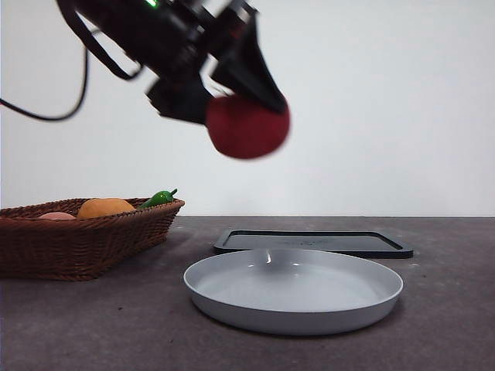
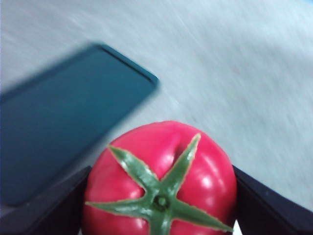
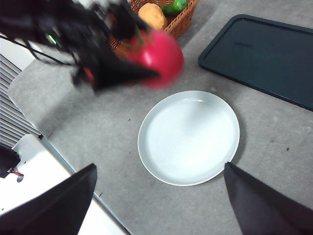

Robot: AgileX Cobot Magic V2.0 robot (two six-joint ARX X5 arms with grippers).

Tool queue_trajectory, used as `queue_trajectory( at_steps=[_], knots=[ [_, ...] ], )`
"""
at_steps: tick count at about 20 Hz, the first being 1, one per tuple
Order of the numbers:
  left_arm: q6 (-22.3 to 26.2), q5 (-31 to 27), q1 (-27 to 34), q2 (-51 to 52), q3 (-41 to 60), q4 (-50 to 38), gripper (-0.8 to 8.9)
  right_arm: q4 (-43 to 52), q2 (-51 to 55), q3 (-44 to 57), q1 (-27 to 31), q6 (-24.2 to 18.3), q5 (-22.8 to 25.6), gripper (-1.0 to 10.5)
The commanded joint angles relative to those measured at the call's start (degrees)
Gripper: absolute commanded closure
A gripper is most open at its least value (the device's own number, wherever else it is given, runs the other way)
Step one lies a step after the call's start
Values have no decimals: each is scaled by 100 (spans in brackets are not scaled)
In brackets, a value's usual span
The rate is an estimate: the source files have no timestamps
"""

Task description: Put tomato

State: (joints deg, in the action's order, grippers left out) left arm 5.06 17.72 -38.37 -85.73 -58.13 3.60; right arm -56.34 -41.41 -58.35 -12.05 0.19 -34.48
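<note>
Tomato (image 1: 247, 127): one, clamped between the left tool's (image 1: 232, 97) jaws, held in the air above the counter (image 1: 448, 309) near the single grey plate (image 1: 294, 290). One dark tray (image 1: 313, 243) behind the plate. One wicker basket (image 1: 77, 239): one orange fruit (image 1: 104, 207), one green pepper (image 1: 158, 198), a pinkish item mostly hidden. Right tool (image 3: 159, 205) jaws apart, high off to the side of the plate. Tomato motion-blurred.

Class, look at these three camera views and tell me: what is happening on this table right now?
The left gripper holds the red tomato in the air, clamped between its jaws, above and a little short of the empty grey plate. A wicker basket with an orange fruit and a green pepper stands to one side, a dark tray behind the plate. The right gripper waits open above the table.
</note>
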Motion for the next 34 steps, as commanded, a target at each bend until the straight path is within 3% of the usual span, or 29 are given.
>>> queue_trajectory(
  at_steps=[1,13,15,18,29,34],
  knots=[
    [94,-33,-199,-433,-85,-61,474,46,-48,-101,-24,-63,0,531],
    [330,-37,-457,-1731,-85,-328,465,-4,-48,-101,-24,-63,0,531],
    [326,-35,-463,-1770,-85,-321,395,-9,-48,-101,-24,-63,0,531],
    [323,-35,-527,-1770,-85,-321,312,-11,-48,-101,-24,-66,0,531],
    [-2,-59,-461,-1296,-87,-308,309,-76,-48,-101,-24,-66,0,531],
    [-4,-573,-302,-627,-87,98,310,-81,-48,-101,-24,-66,-2,531]
  ],
)
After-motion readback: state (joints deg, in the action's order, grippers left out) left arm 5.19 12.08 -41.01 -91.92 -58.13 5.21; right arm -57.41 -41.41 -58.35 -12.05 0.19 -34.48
